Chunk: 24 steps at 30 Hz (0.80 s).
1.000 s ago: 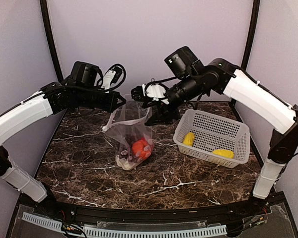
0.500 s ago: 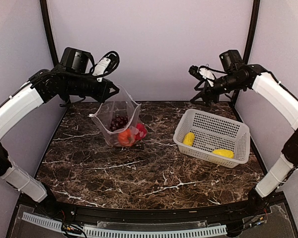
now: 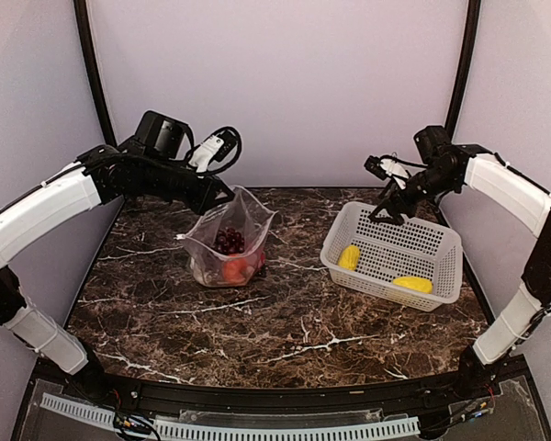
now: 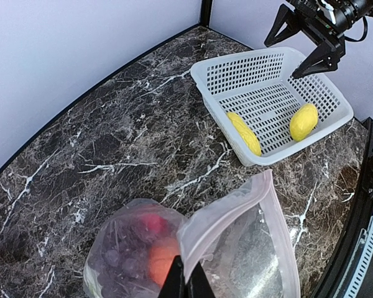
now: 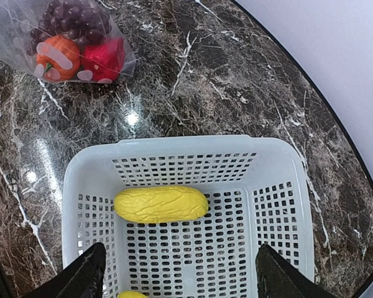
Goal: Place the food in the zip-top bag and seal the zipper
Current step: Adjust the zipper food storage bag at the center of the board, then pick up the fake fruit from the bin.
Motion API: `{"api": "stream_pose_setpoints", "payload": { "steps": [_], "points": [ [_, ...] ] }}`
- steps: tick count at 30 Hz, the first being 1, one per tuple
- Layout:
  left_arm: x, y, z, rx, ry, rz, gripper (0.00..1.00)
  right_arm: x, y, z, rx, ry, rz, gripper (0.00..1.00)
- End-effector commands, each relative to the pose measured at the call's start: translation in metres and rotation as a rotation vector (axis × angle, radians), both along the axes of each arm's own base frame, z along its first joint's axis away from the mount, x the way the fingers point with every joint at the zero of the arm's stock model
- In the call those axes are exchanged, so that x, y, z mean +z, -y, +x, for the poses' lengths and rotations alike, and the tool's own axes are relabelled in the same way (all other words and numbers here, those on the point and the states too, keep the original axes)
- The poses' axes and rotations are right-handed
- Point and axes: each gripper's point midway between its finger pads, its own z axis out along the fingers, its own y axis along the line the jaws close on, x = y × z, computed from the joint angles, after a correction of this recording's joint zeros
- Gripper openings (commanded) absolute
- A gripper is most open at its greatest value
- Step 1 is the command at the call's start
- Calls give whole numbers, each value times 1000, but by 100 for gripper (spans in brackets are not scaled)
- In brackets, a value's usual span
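Note:
The clear zip-top bag point(image 3: 230, 243) stands on the marble at centre left with its mouth open upward. My left gripper point(image 3: 218, 194) is shut on its rim, and the left wrist view shows the tips point(image 4: 186, 282) pinching the edge beside the pinkish zipper point(image 4: 281, 230). Inside lie dark grapes point(image 3: 228, 241), an orange-red round piece point(image 3: 234, 269) and a red piece point(image 5: 104, 60). Two yellow pieces point(image 3: 349, 256) point(image 3: 413, 284) lie in the white basket point(image 3: 444, 265). My right gripper point(image 3: 386, 208) hangs open and holds nothing above the basket's far left corner, with one yellow piece point(image 5: 161, 204) just ahead of its fingers point(image 5: 87, 276).
The perforated basket point(image 5: 174, 146) sits at the right of the dark marble table point(image 3: 285, 331). Grey walls and black corner posts close in the back and sides. A black rail runs along the near edge.
My right gripper left the bag's mouth, swung right to above the basket and opened wider. My left gripper kept hold of the rim while the bag shifted left and settled with its mouth up.

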Motion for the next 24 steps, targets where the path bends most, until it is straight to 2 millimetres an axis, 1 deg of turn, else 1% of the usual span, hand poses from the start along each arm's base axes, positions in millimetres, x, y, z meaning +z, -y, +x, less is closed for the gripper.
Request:
{"api": "stream_pose_setpoints", "payload": {
  "steps": [1,2,3,4,5,7,10,11,12,15,17,18,19,20,21,22,23,24],
  "points": [
    [14,-5,-6,2,65,-69,1,-15,3,-9,41,-19,-47,77],
    [21,-3,-4,5,97,-101,1,-16,3,-11,60,-16,-57,75],
    [16,-7,-7,13,101,-110,1,-16,1,-14,92,-14,-55,74],
    [21,-8,-2,33,134,-130,1,-12,-2,-19,134,-3,-45,73],
    [18,-10,-3,43,134,-133,1,-8,-4,-22,161,18,-35,72],
    [19,-13,1,77,138,-139,1,-2,-9,-26,211,68,-29,69],
    [23,-19,9,152,136,-150,1,-5,-15,-26,276,139,-87,66],
    [23,-20,11,170,123,-158,1,-8,-16,-26,302,163,-125,66],
    [28,-20,12,181,123,-166,1,-13,-17,-24,325,182,-164,65],
    [30,-15,12,166,106,-184,1,-27,-21,-23,404,227,-273,63],
    [26,-14,14,164,111,-176,1,-38,-24,-21,440,250,-326,61],
    [20,-15,15,167,108,-165,1,-42,-25,-19,445,258,-343,60],
    [20,-16,16,173,120,-164,1,-46,-26,-17,447,262,-359,59],
    [9,-17,15,177,110,-150,1,-49,-26,-15,450,263,-373,59],
    [15,-19,15,182,134,-172,1,-51,-27,-13,455,264,-387,59],
    [5,-24,10,186,126,-169,1,-55,-28,-12,461,262,-402,58],
    [6,-24,10,187,144,-190,1,-58,-29,-11,468,264,-415,58],
    [-1,-29,6,192,140,-191,1,-62,-29,-10,478,264,-431,59]
  ]
}}
